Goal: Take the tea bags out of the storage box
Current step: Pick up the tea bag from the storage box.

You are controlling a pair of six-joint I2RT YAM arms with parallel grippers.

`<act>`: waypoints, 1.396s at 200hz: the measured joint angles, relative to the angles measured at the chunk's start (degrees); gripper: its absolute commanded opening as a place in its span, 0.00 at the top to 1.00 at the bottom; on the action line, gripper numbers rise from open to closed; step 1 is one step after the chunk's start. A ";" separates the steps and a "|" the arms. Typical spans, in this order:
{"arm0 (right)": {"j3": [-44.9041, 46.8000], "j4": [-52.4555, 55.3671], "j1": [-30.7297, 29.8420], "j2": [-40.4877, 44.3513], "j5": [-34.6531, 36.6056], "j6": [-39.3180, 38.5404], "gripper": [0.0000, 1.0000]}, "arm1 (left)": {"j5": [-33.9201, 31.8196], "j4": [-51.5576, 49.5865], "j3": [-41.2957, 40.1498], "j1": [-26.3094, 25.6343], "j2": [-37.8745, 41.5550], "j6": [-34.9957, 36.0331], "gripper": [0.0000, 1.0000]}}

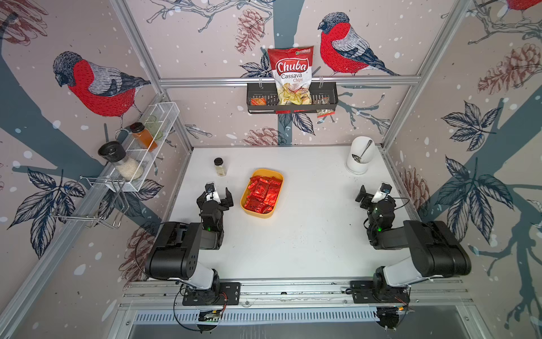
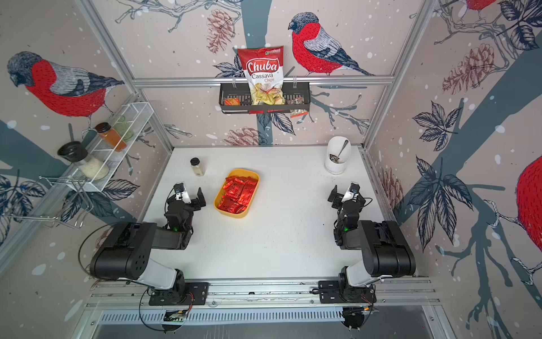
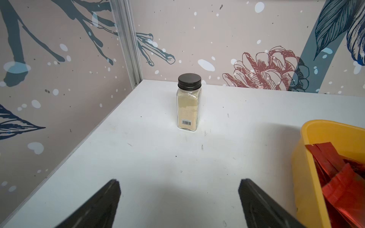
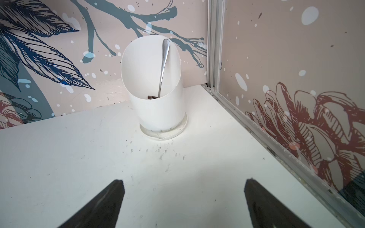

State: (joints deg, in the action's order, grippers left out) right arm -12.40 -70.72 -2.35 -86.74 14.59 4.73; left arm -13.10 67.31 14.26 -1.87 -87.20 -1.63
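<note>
Since both arms sit low at the near corners of the table (image 1: 293, 240) and nothing has been lifted, I judge the job not yet begun. The left gripper (image 3: 178, 184) is spread wide and empty, and so is the right gripper (image 4: 184, 183); each wrist view shows bare table between the fingertips. The box (image 1: 259, 216) lies a little left of centre, just beside the left gripper and well apart from the right one. All the tea bags (image 1: 262, 193) I can see are in it, piled flat and overlapping, some leaning against the wall in the left wrist view.

My worries from here:

- The bags are slick, crinkled foil, stacked on one another. I expect a pinch from above could take two at once, or slide off and take none.
- The box looks light and shallow. Pressing down inside it, or catching its rim with a finger, would likely shove or tip it and spill the pile.
- The left gripper points past the box toward the jar (image 3: 188, 102), which stands upright beyond it. A careless swing that way could knock the jar over.
- The right arm faces the holder (image 4: 156, 102) with the spoon (image 4: 165, 65) in it, so it has to cross the table to help. If I send both arms into the one box together, they could collide over it.

I would start with the left arm alone.
</note>
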 measured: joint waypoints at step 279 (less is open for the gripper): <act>-17.66 49.86 -0.68 26.45 -14.29 24.70 0.20 | 11.78 -67.06 37.27 -5.75 14.05 -18.10 0.32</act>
State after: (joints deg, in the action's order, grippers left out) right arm -30.06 -20.86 -3.03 -60.29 0.30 29.43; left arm -1.32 0.25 51.53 -7.62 -73.14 -19.73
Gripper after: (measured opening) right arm 0.818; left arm 0.702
